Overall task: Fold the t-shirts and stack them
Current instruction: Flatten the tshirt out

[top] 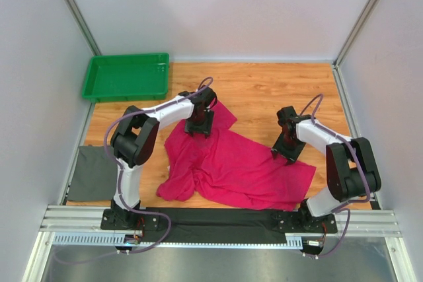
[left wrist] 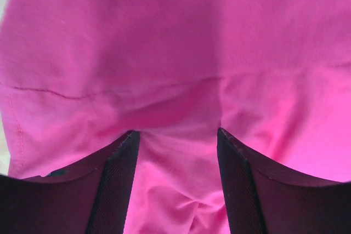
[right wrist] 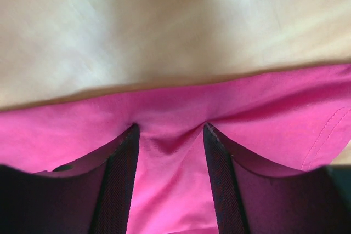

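A magenta-pink t-shirt (top: 238, 166) lies crumpled and spread on the wooden table (top: 264, 87). My left gripper (top: 198, 123) is down on its far left part. In the left wrist view the left gripper (left wrist: 175, 135) is open, with pink fabric (left wrist: 164, 53) bunched between the fingers. My right gripper (top: 285, 150) is down on the shirt's far right edge. In the right wrist view the right gripper (right wrist: 170, 130) is open, with the shirt's edge (right wrist: 274, 113) between the fingers and bare table (right wrist: 164, 26) beyond.
A green plastic tray (top: 125, 77) stands at the far left corner. A dark grey cloth (top: 92, 173) lies just inside the table's left edge. A black strip (top: 225, 219) runs along the near edge between the arm bases. White walls enclose the table.
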Robot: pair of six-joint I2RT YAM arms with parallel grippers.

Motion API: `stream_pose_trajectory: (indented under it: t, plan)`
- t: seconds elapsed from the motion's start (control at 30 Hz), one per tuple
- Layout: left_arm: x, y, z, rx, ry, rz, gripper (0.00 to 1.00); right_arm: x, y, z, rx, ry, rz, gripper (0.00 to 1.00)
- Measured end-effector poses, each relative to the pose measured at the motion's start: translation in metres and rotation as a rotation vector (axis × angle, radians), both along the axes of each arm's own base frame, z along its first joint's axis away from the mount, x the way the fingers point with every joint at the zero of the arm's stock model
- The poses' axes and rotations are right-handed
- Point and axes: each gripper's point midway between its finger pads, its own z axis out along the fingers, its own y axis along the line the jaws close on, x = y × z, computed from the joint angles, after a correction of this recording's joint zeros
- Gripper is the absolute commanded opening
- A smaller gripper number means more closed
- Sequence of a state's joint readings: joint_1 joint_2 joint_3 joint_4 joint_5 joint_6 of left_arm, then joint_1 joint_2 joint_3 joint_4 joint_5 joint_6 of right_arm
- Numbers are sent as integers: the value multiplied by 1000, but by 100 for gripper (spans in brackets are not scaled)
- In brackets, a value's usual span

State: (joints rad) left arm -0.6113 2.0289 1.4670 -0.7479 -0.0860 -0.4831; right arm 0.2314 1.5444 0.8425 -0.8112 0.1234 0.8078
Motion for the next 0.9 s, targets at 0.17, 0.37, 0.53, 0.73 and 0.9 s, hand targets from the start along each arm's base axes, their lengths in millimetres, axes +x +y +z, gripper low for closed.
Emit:
stream_pose_trajectory:
  t: [0.17,0.37,0.53,0.73,0.9]
  plan:
    - [49,-1,1,-21,-37,-1,70,56,-13,2,-62,-41,-38,53]
    - [152,-10,13,56,-253,-102,82,190,-46,14,-216,-179,19,57]
    - [195,-10,59,110,-435,-89,85,292,-66,70,-258,-313,42,64]
    - [141,8,117,55,-446,-77,77,246,-60,119,-202,-303,83,65]
    - [66,21,126,-35,-352,-62,75,124,-42,82,-86,-110,135,66]
